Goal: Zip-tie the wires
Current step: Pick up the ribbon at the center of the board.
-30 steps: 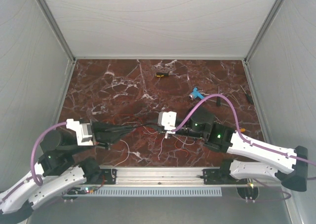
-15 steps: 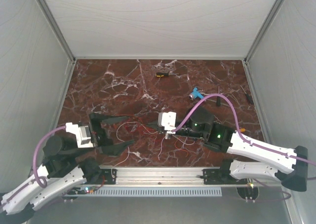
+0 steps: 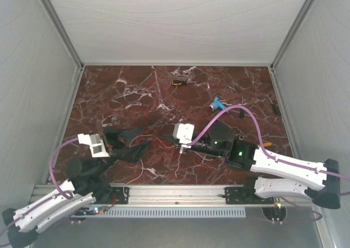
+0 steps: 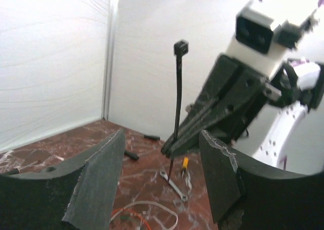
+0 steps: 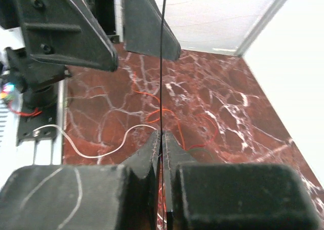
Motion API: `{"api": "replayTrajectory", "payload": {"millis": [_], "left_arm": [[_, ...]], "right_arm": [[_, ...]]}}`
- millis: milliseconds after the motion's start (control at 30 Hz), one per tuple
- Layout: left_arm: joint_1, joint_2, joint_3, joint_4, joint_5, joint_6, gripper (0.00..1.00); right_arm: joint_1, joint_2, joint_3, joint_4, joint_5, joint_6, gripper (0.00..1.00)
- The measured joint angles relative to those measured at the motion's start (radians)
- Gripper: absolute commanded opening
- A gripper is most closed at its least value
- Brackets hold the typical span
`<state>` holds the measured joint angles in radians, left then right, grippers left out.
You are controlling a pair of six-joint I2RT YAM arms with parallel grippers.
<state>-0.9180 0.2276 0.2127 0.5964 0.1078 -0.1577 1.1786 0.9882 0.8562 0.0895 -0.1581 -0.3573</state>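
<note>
Barely begun: right jaws clamped the zip tie (image 4: 177, 88) upright, left jaws gaped at its nine o'clock, and the wires (image 5: 96, 156) lay loose, unbundled, on the desk (image 3: 136, 89).

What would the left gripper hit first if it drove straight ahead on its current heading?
Most likely the zip tie, standing upright dead ahead of the open left gripper and pinched low down by the shut right gripper. Depth is unclear, so the right gripper's tips might be met almost together with it.
</note>
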Motion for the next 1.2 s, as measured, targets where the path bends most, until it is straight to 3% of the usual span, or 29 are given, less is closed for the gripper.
{"api": "replayTrajectory", "payload": {"millis": [233,467,733,1000,1200], "left_arm": [[0.0,0.101,-0.01,0.234,-0.227,-0.061,0.56],[0.0,0.196,0.026,0.291,-0.382,-0.076,0.47],[0.0,0.246,0.029,0.345,-0.525,-0.075,0.49],[0.0,0.34,0.029,0.459,-0.521,-0.057,0.49],[0.0,0.432,0.05,0.512,-0.525,-0.042,0.44]], "right_arm": [[0.117,0.127,0.0,0.144,0.429,-0.031,0.0],[0.142,0.262,0.031,0.212,0.72,-0.086,0.0],[0.143,0.29,0.086,0.282,0.795,-0.109,0.0],[0.143,0.327,0.097,0.289,0.796,-0.117,0.0],[0.144,0.327,0.097,0.289,0.786,-0.117,0.0]]}}
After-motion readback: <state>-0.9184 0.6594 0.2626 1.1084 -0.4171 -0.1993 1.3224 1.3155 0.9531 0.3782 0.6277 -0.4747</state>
